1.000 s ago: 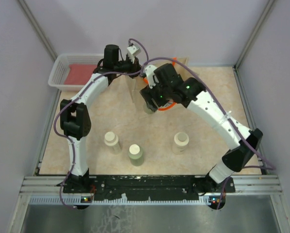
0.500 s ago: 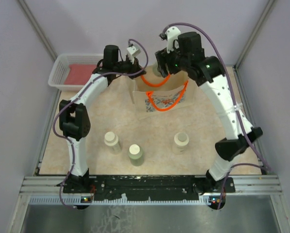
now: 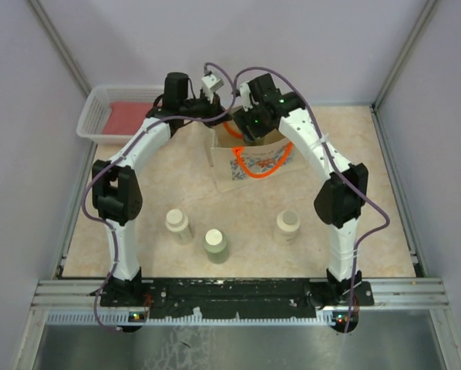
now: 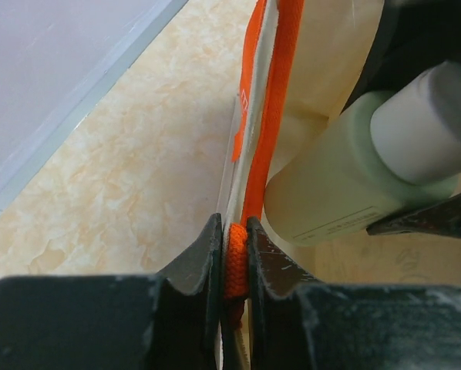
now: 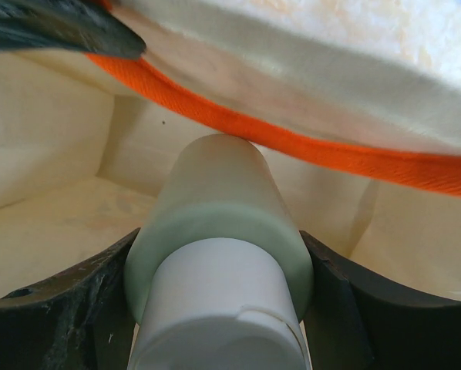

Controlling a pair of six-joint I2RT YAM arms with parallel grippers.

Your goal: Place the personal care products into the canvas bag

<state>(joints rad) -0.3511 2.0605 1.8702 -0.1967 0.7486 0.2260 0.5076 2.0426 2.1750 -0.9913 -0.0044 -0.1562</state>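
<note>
left tool (image 4: 232,258): clenched on handle (image 4: 270,116); hold bag (image 3: 224,158) mouth wide.
right tool (image 5: 219,301): grasping bottle (image 5: 215,200); lower past handle, then release.

Beige fabric canvas bag (image 3: 229,163): bright orange loop handles (image 3: 264,172), blue-red floral print panel (image 3: 263,159). Small cylindrical pale green bottle (image 5: 215,204): cream round cap (image 5: 215,308). White plastic mesh basket (image 3: 90,117): red flat item (image 3: 130,117). Tabletop (image 3: 346,142): beige marbled pattern.

No readable text anywhere. The green bottle (image 4: 331,185) has a few faint print lines low on its body in the left wrist view, too small and blurred to make out. The bag (image 3: 284,154) has a blue-red pattern panel seen from above, with no legible letters.
</note>
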